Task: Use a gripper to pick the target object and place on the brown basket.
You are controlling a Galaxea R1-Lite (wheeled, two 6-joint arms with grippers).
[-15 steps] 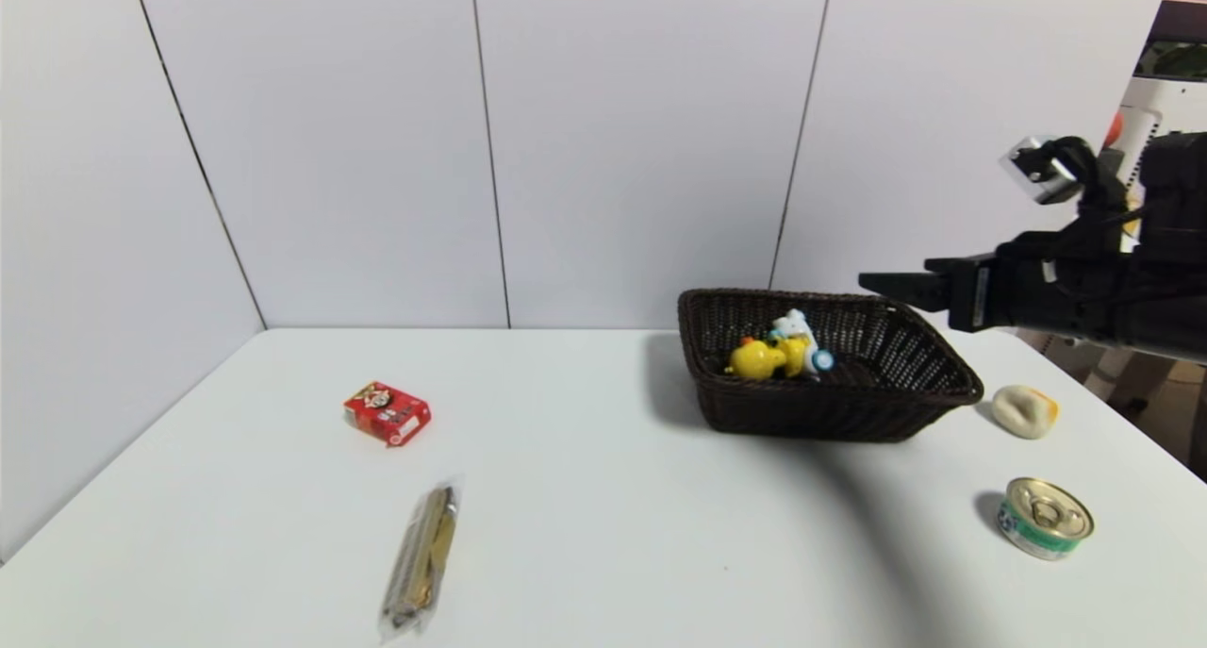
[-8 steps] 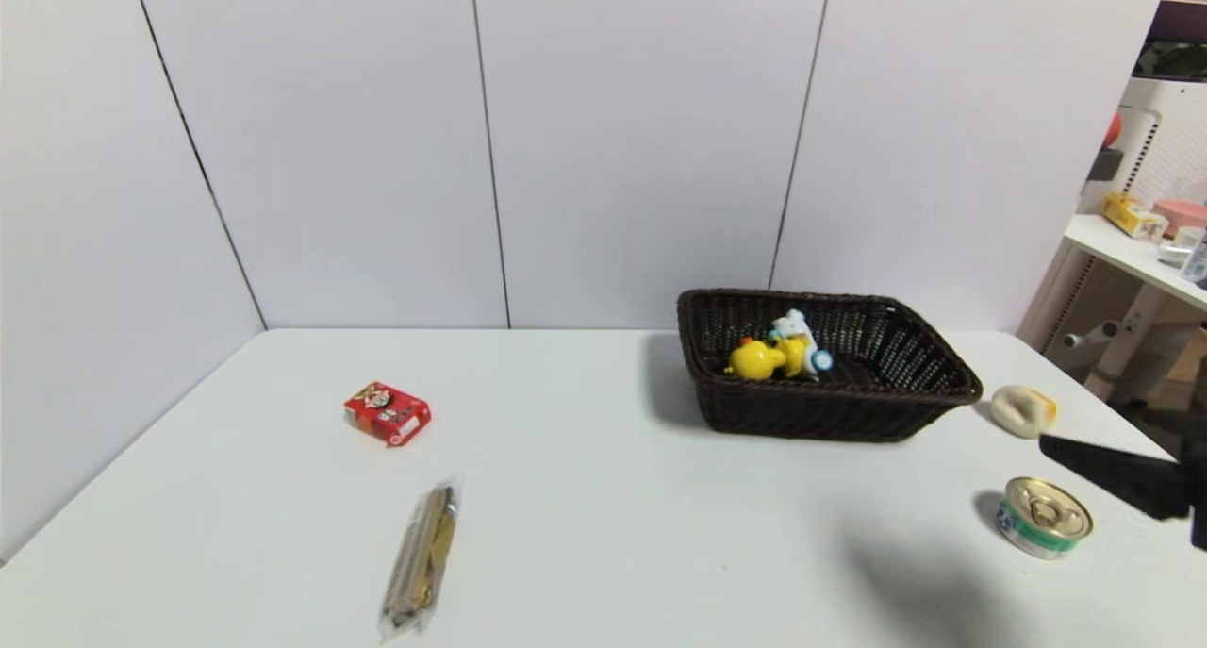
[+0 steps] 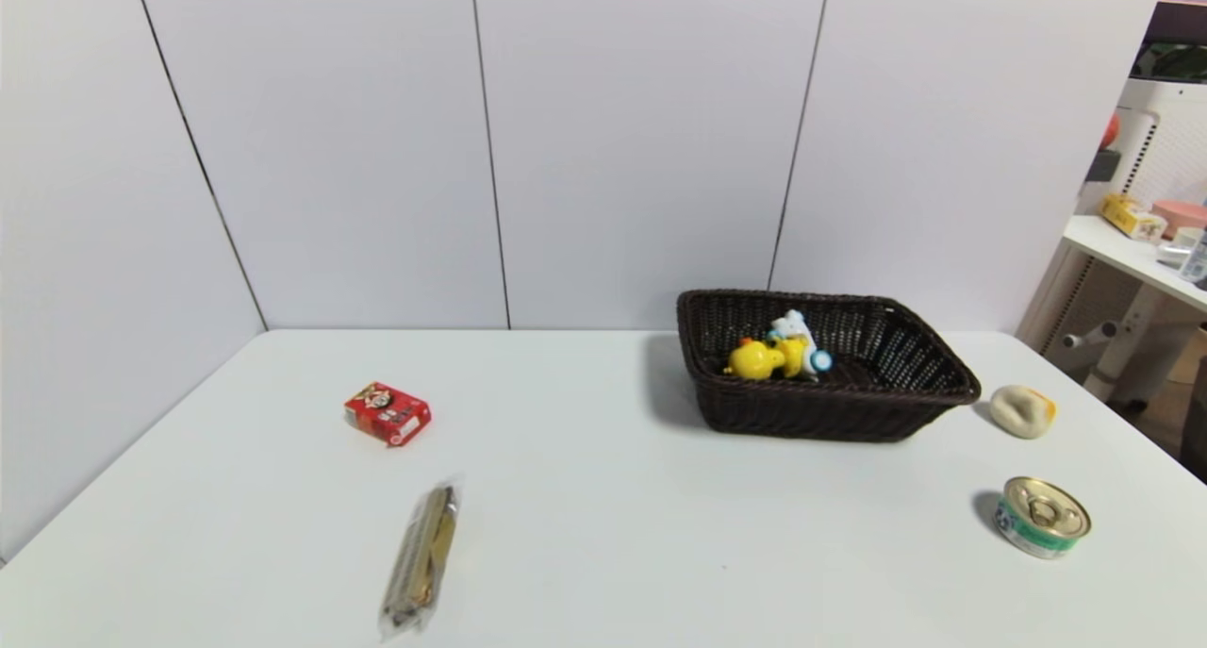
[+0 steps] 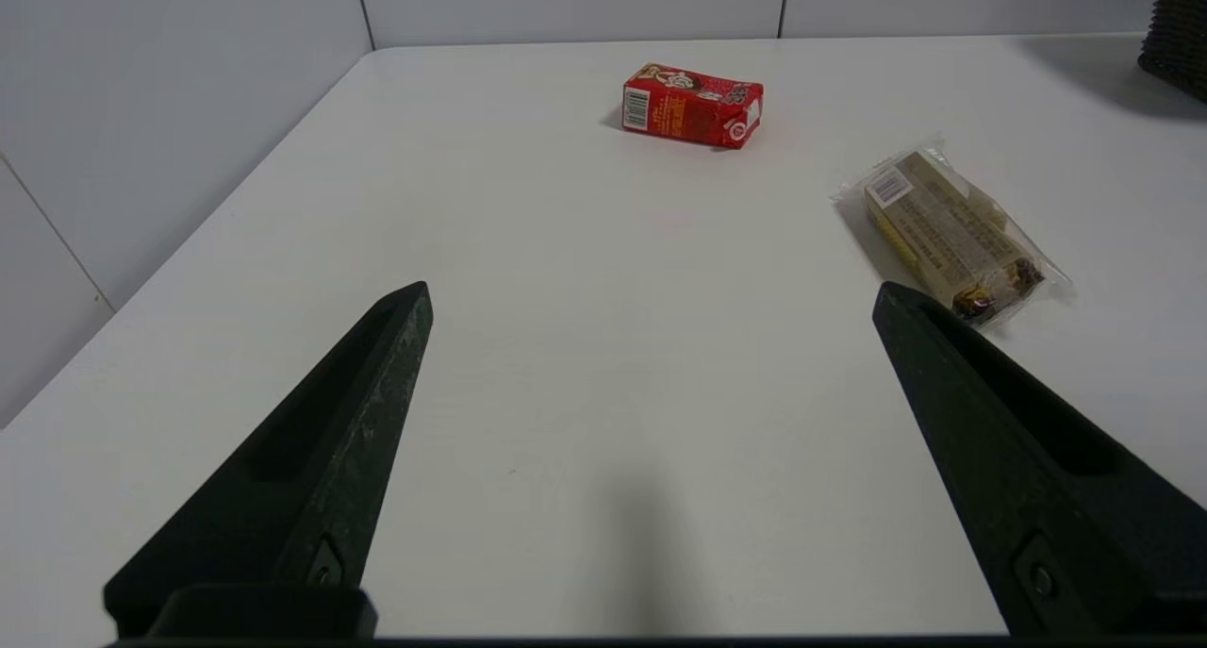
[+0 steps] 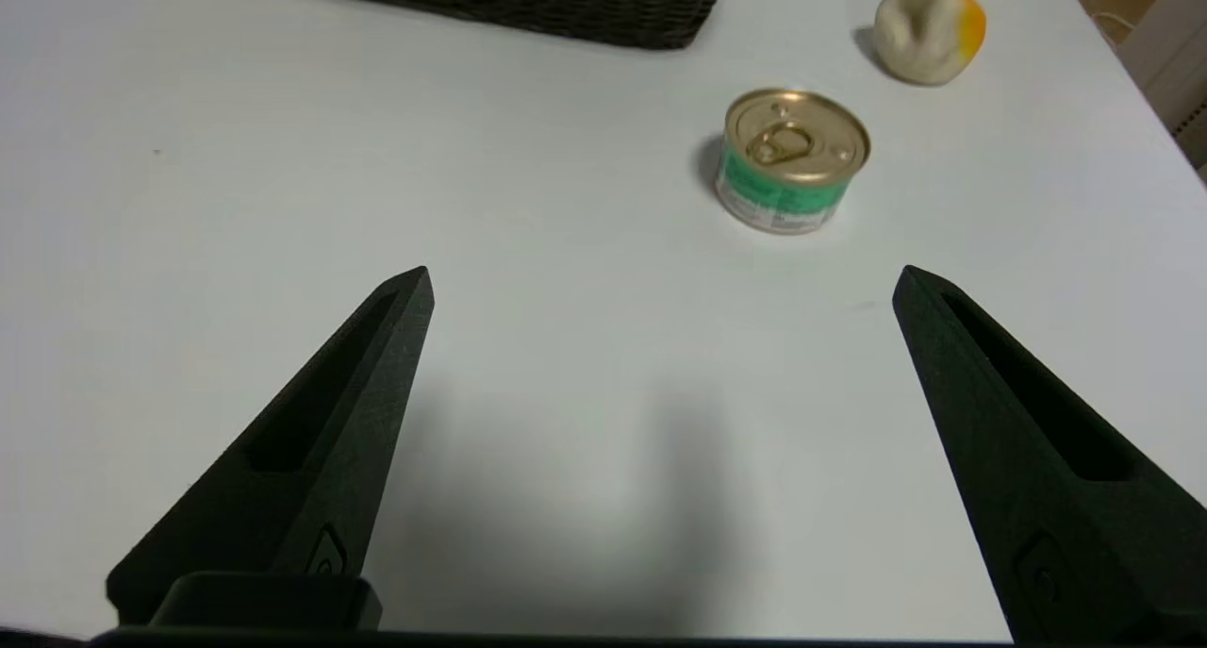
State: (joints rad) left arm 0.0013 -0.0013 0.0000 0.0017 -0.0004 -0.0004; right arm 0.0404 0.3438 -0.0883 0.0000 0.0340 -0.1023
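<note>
Yellow duck toy (image 3: pixel 757 358), orange beak, white-blue base, inside brown basket (image 3: pixel 929 377), right gripper (image 5: pixel 660 280) and left gripper (image 4: pixel 651 294) spread wide, empty

A white table (image 3: pixel 603 535) was set in a corner formed by pale panelled walls (image 3: pixel 641 139) with dark vertical seams. To the right, a white shelf (image 3: pixel 1132 252) on angled legs was seen, with small items on it.
</note>
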